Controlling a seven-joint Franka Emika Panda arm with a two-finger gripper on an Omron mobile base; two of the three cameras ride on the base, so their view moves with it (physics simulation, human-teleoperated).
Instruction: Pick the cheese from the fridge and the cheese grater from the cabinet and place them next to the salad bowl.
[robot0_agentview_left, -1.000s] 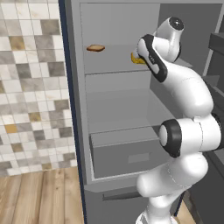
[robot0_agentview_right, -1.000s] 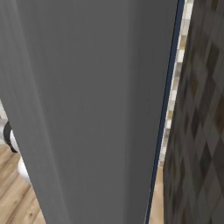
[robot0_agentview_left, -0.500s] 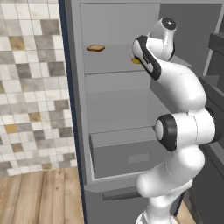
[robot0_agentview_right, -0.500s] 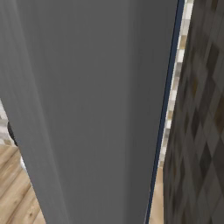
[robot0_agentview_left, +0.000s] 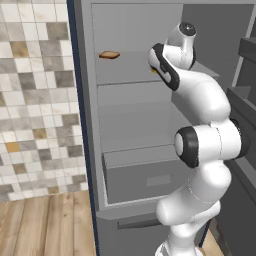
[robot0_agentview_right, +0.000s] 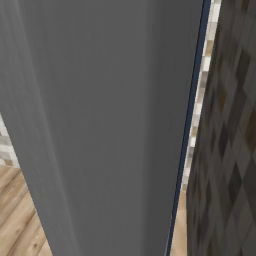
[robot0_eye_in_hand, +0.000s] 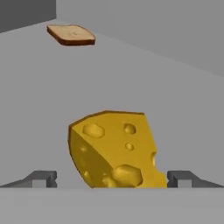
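The cheese (robot0_eye_in_hand: 114, 148), a yellow-orange wedge with holes, sits on the fridge's upper grey shelf (robot0_eye_in_hand: 131, 78). My gripper (robot0_eye_in_hand: 111, 179) is open, its two dark fingertips (robot0_eye_in_hand: 42, 178) standing wide on either side of the wedge without touching it. In the left base view my arm reaches into the open fridge (robot0_agentview_left: 130, 105) at upper-shelf height, and my hand hides all but a sliver of the cheese (robot0_agentview_left: 153, 71). The cheese grater and the salad bowl are out of view.
A flat brown bread slice (robot0_eye_in_hand: 71, 35) (robot0_agentview_left: 109, 55) lies farther back on the same shelf. Below are a second shelf and a grey drawer (robot0_agentview_left: 145, 175). The fridge's navy edge (robot0_agentview_left: 80, 125) borders a tiled wall (robot0_agentview_left: 35, 100). A grey fridge panel (robot0_agentview_right: 100, 125) blocks the right base view.
My arm has pushed further into the fridge along the upper shelf, and my hand now covers most of the cheese in the left base view. The jaws stayed wide.
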